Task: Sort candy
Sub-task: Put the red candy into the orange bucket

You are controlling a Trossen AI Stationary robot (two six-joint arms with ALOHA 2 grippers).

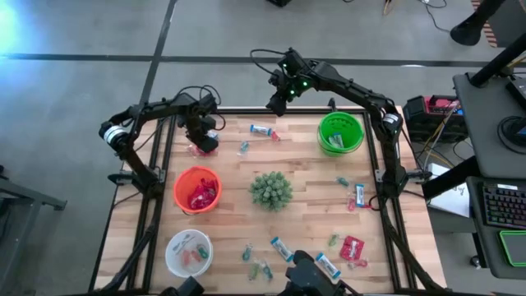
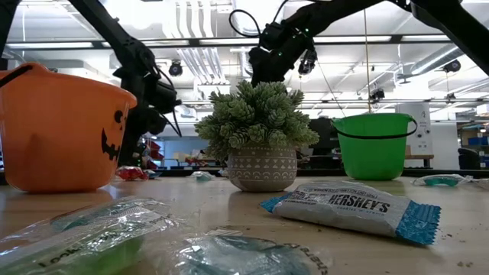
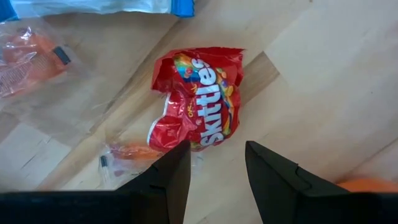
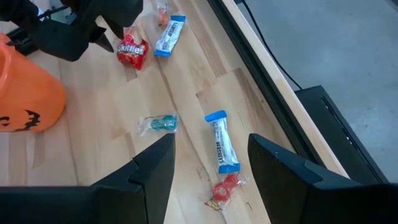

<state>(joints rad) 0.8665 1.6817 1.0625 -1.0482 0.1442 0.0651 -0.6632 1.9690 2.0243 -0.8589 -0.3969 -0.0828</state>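
1. Here, the left gripper [image 3: 216, 167] hangs over the table's far left corner, jaws spread and holding nothing, with a red Skittles packet [image 3: 198, 98] just ahead of its fingertips.
2. Seen from the left wrist, the packet lies flat on the wood, its long axis slanting across the line between the fingers, its near end just short of the gap.
3. In the overhead view the same packet [image 1: 200, 150] sits just below the left gripper [image 1: 204, 136], near the orange bowl [image 1: 197, 190], which already holds red packets.
4. The right gripper [image 1: 278, 100] hovers high over the far edge, jaws spread and empty; a blue-and-white bar [image 4: 222, 142] lies on the table beneath it.
5. The left arm is by far the nearer to the red packet; a short drop forward would likely straddle it.
6. More candy lies loose along the table's near edge.
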